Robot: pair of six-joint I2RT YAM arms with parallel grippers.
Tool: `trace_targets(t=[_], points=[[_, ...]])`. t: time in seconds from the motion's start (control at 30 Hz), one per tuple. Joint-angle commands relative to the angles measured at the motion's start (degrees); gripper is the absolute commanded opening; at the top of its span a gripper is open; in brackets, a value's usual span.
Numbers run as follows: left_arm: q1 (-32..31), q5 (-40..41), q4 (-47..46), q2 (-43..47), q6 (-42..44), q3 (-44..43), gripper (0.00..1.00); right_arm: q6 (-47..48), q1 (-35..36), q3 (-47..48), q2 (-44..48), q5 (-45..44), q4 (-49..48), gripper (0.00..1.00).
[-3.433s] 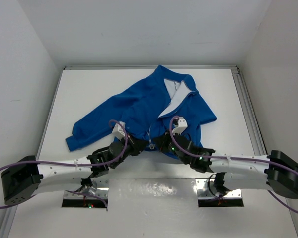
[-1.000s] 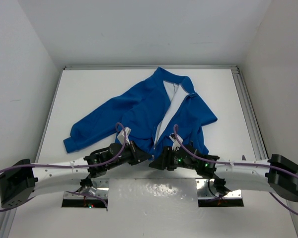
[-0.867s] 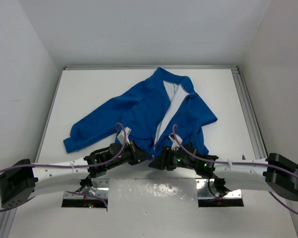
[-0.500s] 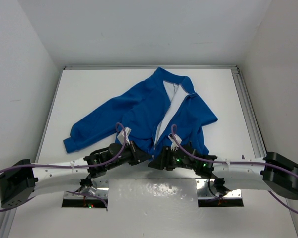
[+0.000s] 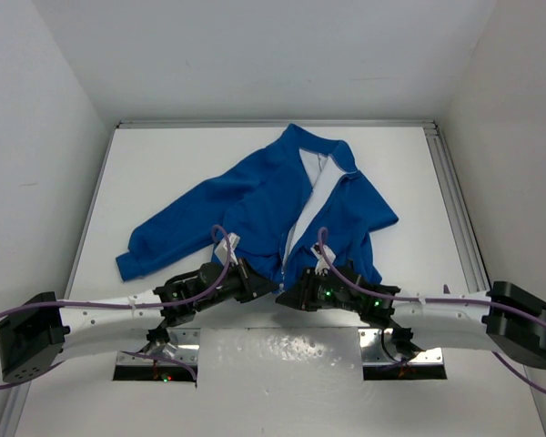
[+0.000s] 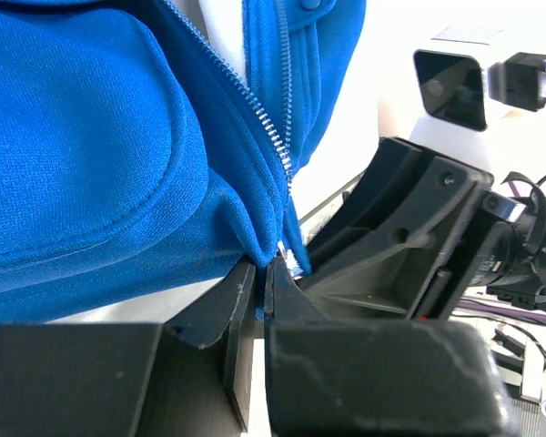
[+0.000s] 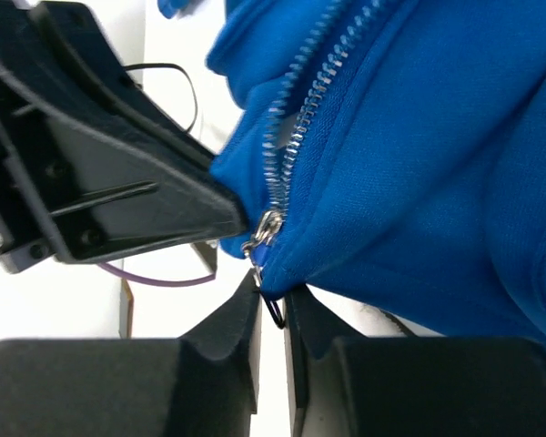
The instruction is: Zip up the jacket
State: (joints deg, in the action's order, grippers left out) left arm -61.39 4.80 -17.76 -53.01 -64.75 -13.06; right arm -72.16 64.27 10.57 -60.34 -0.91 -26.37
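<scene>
White table (image 5: 164, 164) under jacket (image 5: 255, 200); left pincer (image 6: 262, 273), right pincer (image 7: 271, 296) nose-to-nose, tight on its hem.

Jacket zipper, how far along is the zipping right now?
Done: the slider sits at the hem. In hand: the left gripper pinches the hem, and the right gripper is closed on the zipper pull. Left: the whole run; the jacket front lies open, white lining showing.

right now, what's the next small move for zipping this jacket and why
Probably draw the right gripper up the open teeth toward the collar: its fingers look closed on the zipper pull at the bottom of the jacket, and the left gripper pinches the hem beside it.
</scene>
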Motion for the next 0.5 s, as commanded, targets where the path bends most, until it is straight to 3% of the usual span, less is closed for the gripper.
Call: trace_targets(t=[0.0, 0.2, 0.47], points=[[0.21, -1.90, -2.02, 0.28, 0.59, -0.03, 0.00, -0.26, 0.33, 0.51, 2.85, -0.94, -2.02, 0.11], [0.13, -0.85, -0.35, -0.33, 2.34, -0.65, 0.00, -0.26, 0.24, 1.65, 4.96, -0.76, 0.88, 0.01], [0.04, 0.91, 1.32, -0.69, 5.25, -0.92, 0.00, -0.88, 0.33, 3.31, 4.88, 0.73, 2.98, 0.00]])
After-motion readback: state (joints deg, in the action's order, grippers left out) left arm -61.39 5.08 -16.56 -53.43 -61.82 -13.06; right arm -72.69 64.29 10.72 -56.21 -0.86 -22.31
